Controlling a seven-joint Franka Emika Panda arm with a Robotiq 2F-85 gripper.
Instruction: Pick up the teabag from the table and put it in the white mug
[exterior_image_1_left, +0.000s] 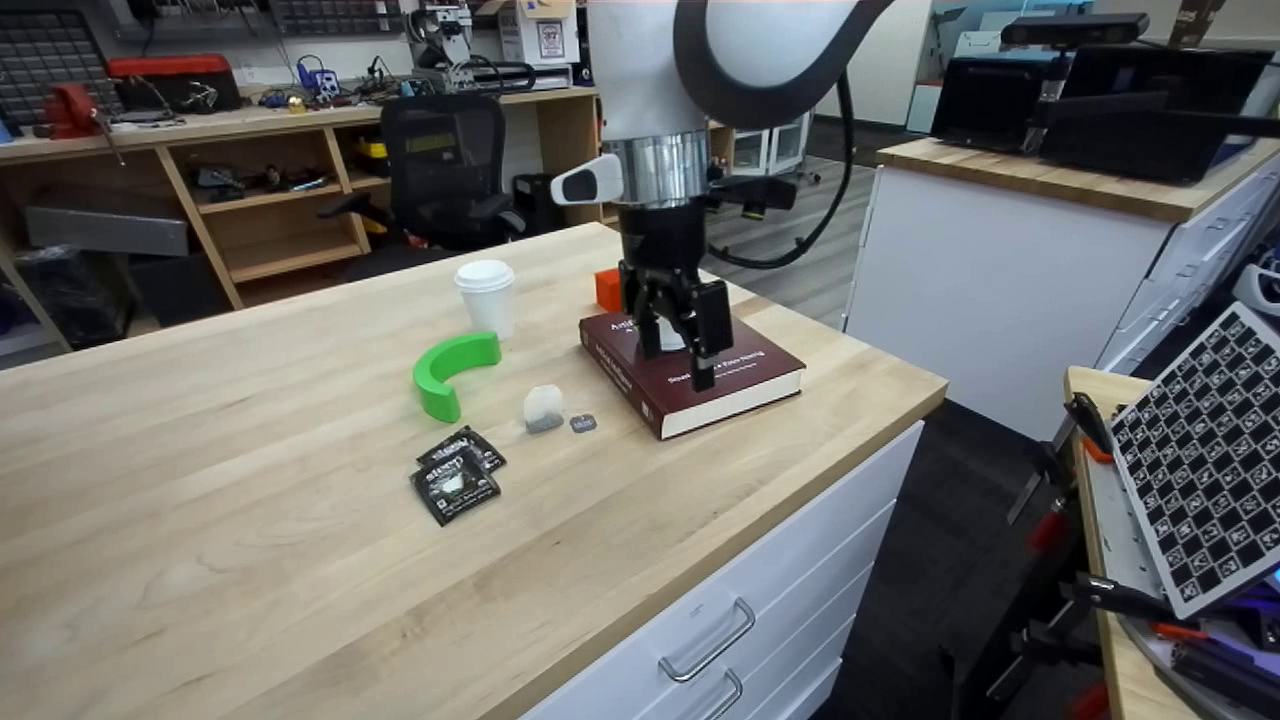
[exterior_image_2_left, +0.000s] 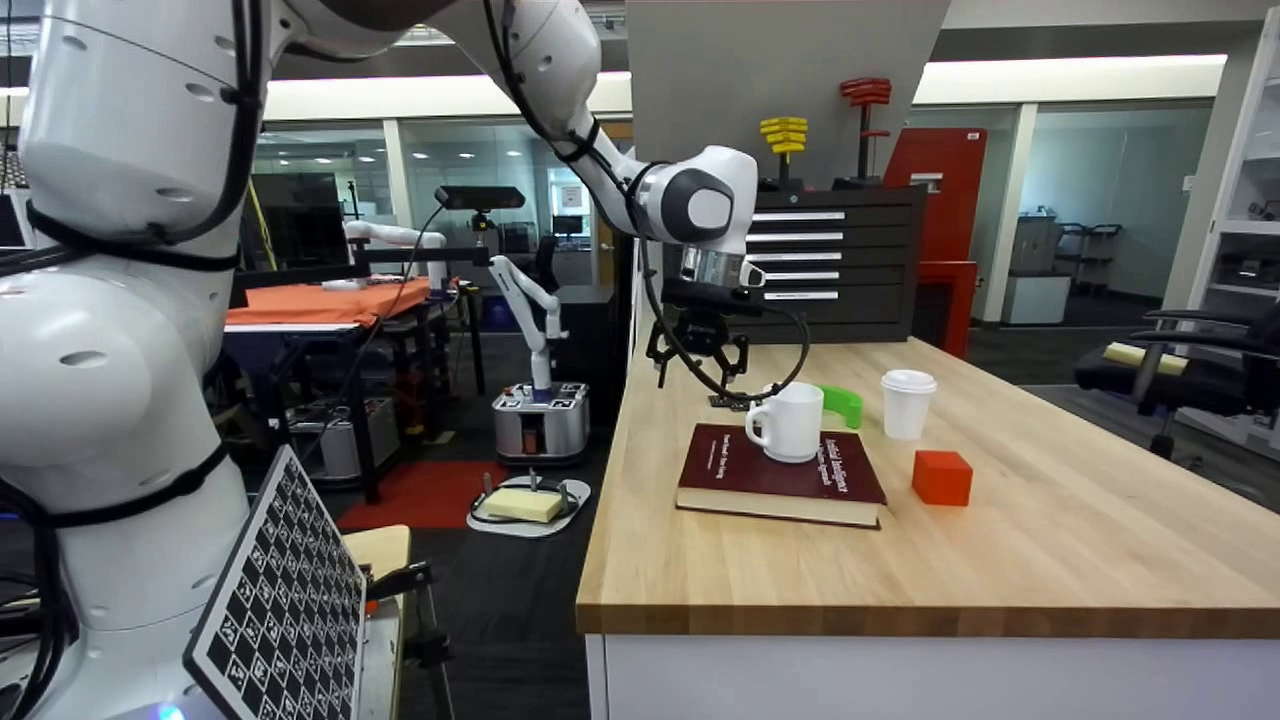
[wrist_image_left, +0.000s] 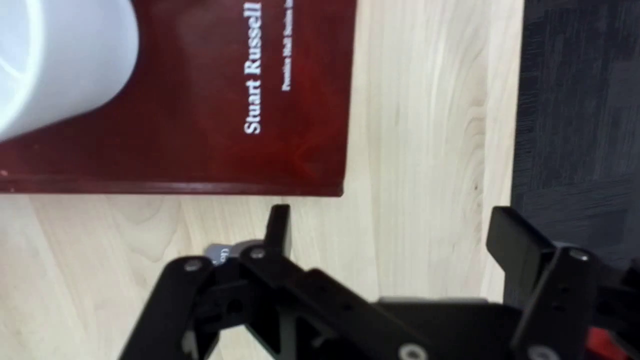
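Hovering with jaws apart, presumably to admit the teabag lying on the table, the gripper holds nothing; a book raises the white mug.

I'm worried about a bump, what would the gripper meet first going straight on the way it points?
Probably the table; the open gripper frames bare wood in the wrist view. The red book looks close, and depth is unclear.

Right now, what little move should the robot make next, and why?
Probably a sideways shift of the gripper toward the teabag on the table, before lowering: the jaws stand open and empty, and the wrist view shows the tag outside them.
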